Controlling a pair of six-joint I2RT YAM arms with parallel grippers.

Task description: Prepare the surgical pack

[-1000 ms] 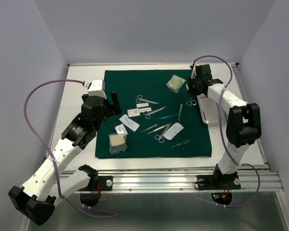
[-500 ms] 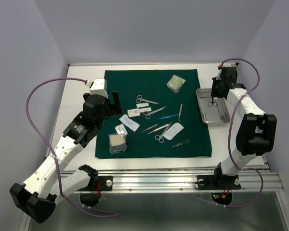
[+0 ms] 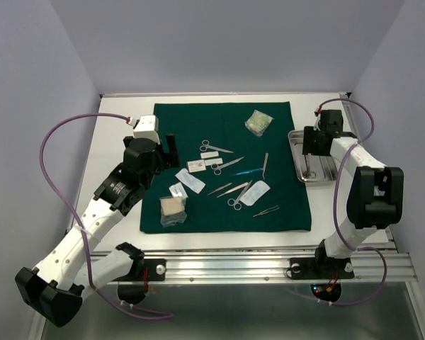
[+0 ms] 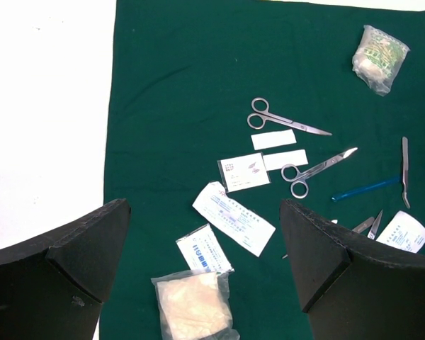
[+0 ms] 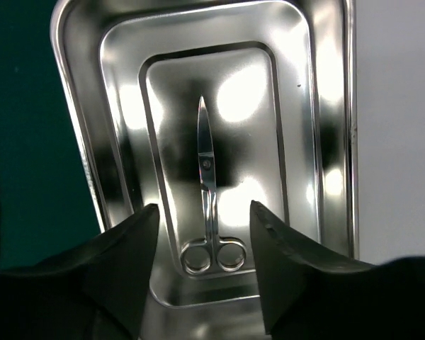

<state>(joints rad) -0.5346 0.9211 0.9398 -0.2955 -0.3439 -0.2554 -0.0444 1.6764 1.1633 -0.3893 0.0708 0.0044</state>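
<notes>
The dark green drape [image 3: 227,191] covers the middle of the table. On it lie three scissors [image 4: 283,122] [image 4: 315,168], forceps [image 3: 265,164] and white gauze packets [image 4: 195,308]. The steel tray [image 3: 326,170] stands off the drape's right edge. One pair of scissors [image 5: 208,184] lies flat in the tray [image 5: 297,106], rings toward the camera. My right gripper [image 5: 204,212] hovers open just above them, a finger on each side, touching nothing. My left gripper [image 4: 205,241] hangs wide open over the drape's left part, above the packets, holding nothing.
A green-and-white packet [image 3: 258,122] sits at the drape's far right corner. A blue-handled tool [image 4: 365,188] and paper sachets [image 4: 234,218] lie mid-drape. White table [image 3: 120,142] shows left of the drape; a metal rail [image 3: 269,265] runs along the near edge.
My right gripper has swung from the drape's right edge to over the tray with the scissors and has opened; the scissors now lie in the tray. The left arm has barely moved.
</notes>
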